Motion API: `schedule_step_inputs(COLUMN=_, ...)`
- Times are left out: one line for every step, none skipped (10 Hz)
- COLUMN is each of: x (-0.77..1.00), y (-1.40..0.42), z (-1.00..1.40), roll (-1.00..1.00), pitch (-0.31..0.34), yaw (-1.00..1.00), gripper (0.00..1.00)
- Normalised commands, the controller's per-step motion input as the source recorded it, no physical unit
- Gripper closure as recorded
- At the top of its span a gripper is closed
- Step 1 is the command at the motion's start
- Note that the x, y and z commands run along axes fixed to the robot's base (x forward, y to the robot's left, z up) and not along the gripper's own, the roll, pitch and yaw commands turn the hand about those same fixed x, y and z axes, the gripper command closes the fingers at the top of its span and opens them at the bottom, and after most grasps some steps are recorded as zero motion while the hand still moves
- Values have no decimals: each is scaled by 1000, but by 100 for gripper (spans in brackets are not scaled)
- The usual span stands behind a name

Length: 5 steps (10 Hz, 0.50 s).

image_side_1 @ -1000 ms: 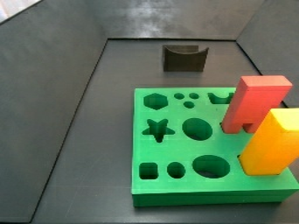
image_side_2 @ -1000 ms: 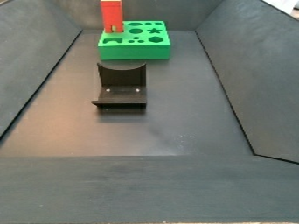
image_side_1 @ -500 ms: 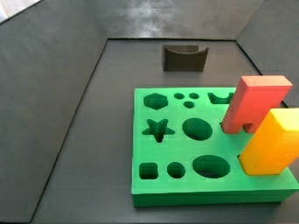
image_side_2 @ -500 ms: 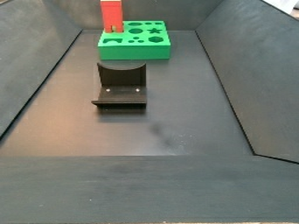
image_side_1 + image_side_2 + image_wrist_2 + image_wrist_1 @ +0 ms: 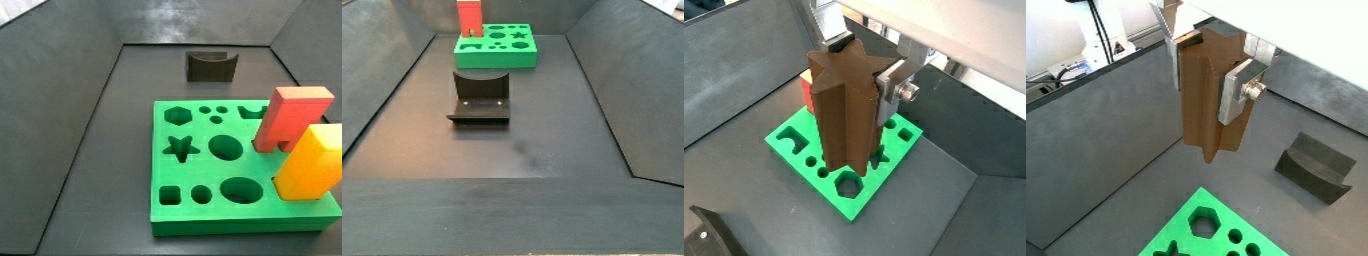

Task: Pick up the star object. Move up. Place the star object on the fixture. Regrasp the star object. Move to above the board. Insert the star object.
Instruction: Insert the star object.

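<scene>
In both wrist views my gripper (image 5: 1204, 70) (image 5: 847, 80) is shut on the star object (image 5: 1209, 95) (image 5: 847, 110), a dark-brown ridged bar held upright, its star end face showing between the silver fingers. It hangs high above the floor, over the green board (image 5: 844, 185) (image 5: 1193, 235). The board's star hole (image 5: 182, 148) is open. The fixture (image 5: 1317, 167) (image 5: 211, 66) (image 5: 480, 98) stands on the floor beside the board (image 5: 201, 215) (image 5: 496, 57). The gripper and the bar are out of both side views.
A red block (image 5: 291, 117) (image 5: 468, 18) and a yellow-orange block (image 5: 311, 160) stand upright in the board's holes. Dark sloping walls enclose the floor on all sides.
</scene>
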Motion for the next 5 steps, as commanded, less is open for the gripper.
schedule_step_inputs(x=134, y=-274, z=-114, roll=-10, pitch=0, yaw=-14, gripper=100)
schedule_step_inputs(x=91, y=-251, z=-214, roll=-60, pitch=-7, yaw=-20, gripper=100)
schedule_step_inputs(x=40, y=-246, z=-249, roll=-80, pitch=-21, yaw=-51, gripper=100)
schedule_step_inputs(x=77, y=-174, z=-271, roll=-114, pitch=-41, yaw=-20, gripper=100)
schedule_step_inputs(x=200, y=-177, z=-340, roll=-81, pitch=-10, yaw=-3, gripper=100)
